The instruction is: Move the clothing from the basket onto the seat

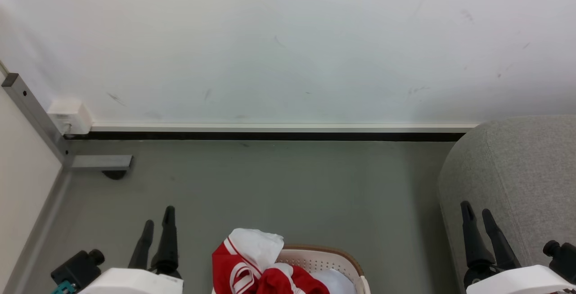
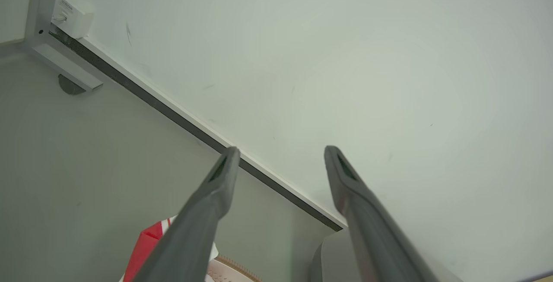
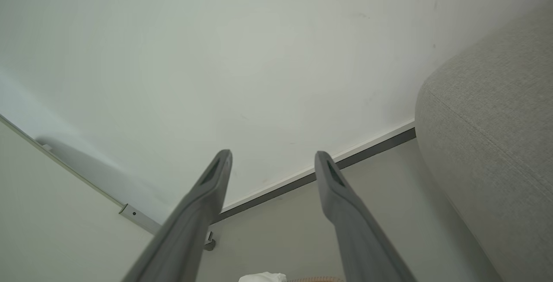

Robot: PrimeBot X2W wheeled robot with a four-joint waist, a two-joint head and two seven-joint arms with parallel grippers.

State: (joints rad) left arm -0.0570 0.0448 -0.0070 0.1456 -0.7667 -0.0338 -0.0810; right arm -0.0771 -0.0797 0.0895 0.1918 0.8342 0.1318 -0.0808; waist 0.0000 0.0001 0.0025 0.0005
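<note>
Pointing up the head view, left pincer (image 1: 158, 216) is released: its two dark fingers stand apart, grasping nothing. Left wrist view agrees: wide gap, with white wall (image 2: 345, 57) and black skirting strip (image 2: 173, 115) seen between and beyond the tips.

Right pincer (image 1: 476, 208) likewise released, fingers parted, hold empty. Right wrist view: wide gap, wall and grey floor (image 3: 389, 195) beyond the tips.

Clothing (image 1: 252, 262) sits between the two pincers, nearer the left one, to its right and back from its fingertips toward the robot. Bunched heap: red fabric with white trim, plus a white piece with red stripes, piled above the rim. It lies in and over the left side of the basket (image 1: 315, 258), cream plastic with round perforations and a brown rim. Neither pincer touches clothing or basket; both are well apart from them.

Seat (image 1: 517, 172), light-grey upholstery with a rounded corner, is just right of the right pincer. In the head view the fingers overlap its near side, and contact cannot be told there. Right wrist view shows the seat off to the fingers' right, with floor between.

Ahead of the left pincer and to its left: grey metal frame leg (image 1: 101, 162) on the floor, small white wall box (image 1: 69, 116) above it, both well apart from the fingertips.
</note>
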